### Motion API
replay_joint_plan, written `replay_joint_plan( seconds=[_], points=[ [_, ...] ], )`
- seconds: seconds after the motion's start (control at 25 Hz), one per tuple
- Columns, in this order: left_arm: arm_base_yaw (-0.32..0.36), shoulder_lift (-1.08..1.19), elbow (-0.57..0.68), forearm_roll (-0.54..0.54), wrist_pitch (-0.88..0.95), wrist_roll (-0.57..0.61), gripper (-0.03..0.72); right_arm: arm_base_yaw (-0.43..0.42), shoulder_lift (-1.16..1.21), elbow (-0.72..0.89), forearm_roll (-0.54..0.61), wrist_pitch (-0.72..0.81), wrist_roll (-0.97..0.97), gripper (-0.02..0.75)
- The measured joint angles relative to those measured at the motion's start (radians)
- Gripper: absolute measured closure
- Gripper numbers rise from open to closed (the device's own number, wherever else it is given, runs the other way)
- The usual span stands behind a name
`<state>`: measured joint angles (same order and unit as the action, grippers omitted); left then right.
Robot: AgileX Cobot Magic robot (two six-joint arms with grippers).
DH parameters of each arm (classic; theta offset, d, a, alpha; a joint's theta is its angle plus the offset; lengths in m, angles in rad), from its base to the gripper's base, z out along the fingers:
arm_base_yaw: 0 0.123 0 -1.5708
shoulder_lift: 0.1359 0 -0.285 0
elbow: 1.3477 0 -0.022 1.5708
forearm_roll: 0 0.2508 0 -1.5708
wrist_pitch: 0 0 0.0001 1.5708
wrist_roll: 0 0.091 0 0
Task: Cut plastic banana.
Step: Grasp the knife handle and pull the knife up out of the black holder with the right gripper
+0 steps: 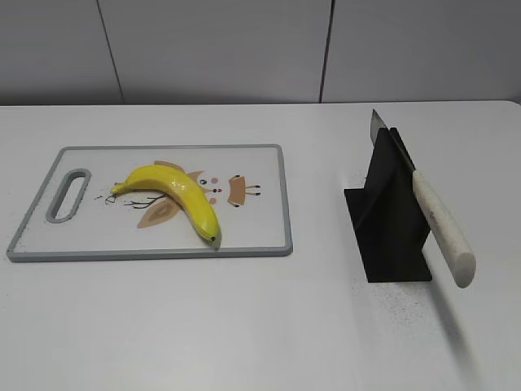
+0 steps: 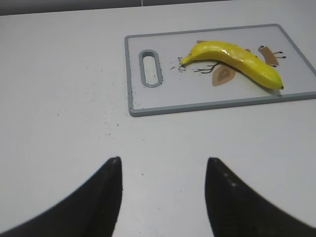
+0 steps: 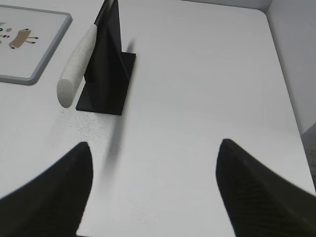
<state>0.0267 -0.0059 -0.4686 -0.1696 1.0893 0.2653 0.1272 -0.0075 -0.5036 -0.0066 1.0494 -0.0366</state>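
A yellow plastic banana (image 1: 175,195) lies on a grey-rimmed white cutting board (image 1: 269,244) at the left of the table; it also shows in the left wrist view (image 2: 234,61) on the board (image 2: 197,106). A knife with a white handle (image 1: 444,228) rests slanted in a black stand (image 1: 391,220) at the right, handle toward the front; the right wrist view shows the handle (image 3: 76,64) and stand (image 3: 108,59). My left gripper (image 2: 163,163) is open and empty above bare table, short of the board. My right gripper (image 3: 154,145) is open and empty, short of the stand. Neither gripper shows in the exterior view.
The white table runs to a grey panelled wall at the back. The table's right edge (image 3: 284,94) lies close to the right of my right gripper. Fine dark specks dot the table near the board and the stand.
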Motion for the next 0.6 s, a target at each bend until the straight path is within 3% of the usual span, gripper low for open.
replay_joint_plan(
  seconds=[0.6],
  points=[
    [0.0, 0.0, 0.0, 0.0, 0.0, 0.0, 0.164, 0.0, 0.0, 0.0, 0.0, 0.0, 0.0, 0.153]
  ],
)
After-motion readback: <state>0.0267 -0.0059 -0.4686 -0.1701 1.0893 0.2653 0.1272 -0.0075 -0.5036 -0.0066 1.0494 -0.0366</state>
